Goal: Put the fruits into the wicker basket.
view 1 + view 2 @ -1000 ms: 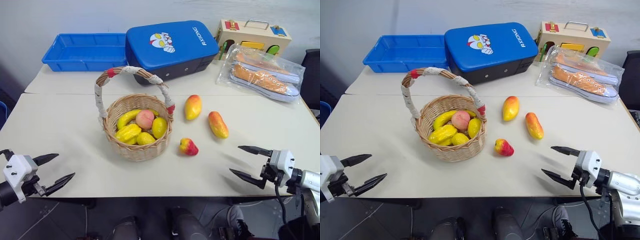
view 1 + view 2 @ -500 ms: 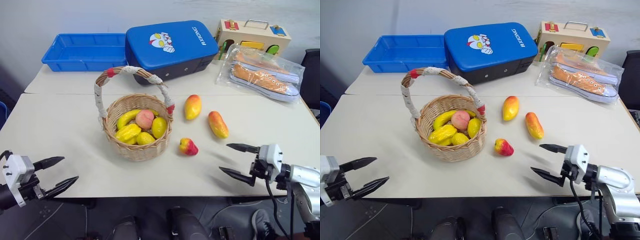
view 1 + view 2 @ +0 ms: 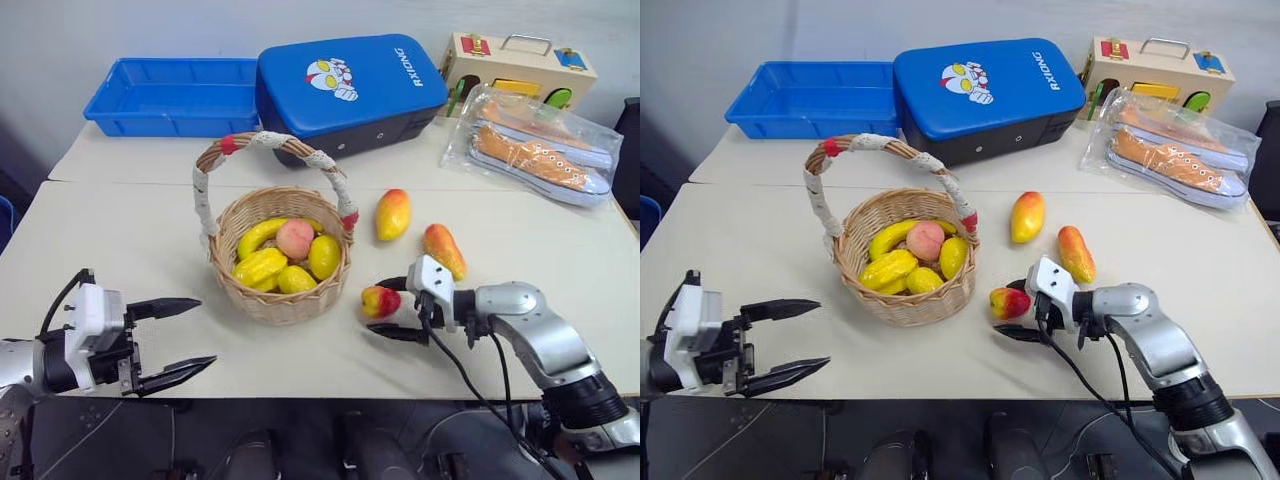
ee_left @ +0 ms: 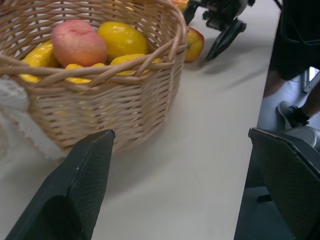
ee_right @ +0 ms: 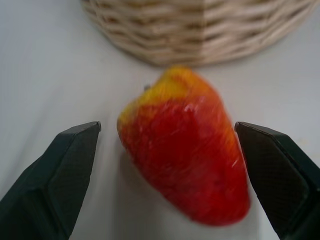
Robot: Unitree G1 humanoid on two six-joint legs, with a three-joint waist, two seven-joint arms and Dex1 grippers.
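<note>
The wicker basket (image 3: 281,297) stands mid-table under its cord-wrapped handle and holds yellow fruit and a pink peach. Just right of it lies a small red-and-yellow fruit (image 3: 377,299). My right gripper (image 3: 380,309) is open around that fruit, one finger on each side; in the right wrist view the fruit (image 5: 190,155) sits between the fingers against the right-hand one, with a gap only on the left. Two mangoes (image 3: 393,213) (image 3: 443,250) lie further right on the table. My left gripper (image 3: 205,331) is open and empty near the table's front edge, left of the basket (image 4: 100,95).
At the back stand a blue tray (image 3: 170,95), a blue case (image 3: 345,80), a wooden box (image 3: 520,65) and bagged shoes (image 3: 535,145). Bare tabletop lies left of the basket and in front of it.
My right gripper has swung left across the table's front and now straddles the small fruit. My left gripper has moved right, toward the basket. The fruits and the basket lie as before.
</note>
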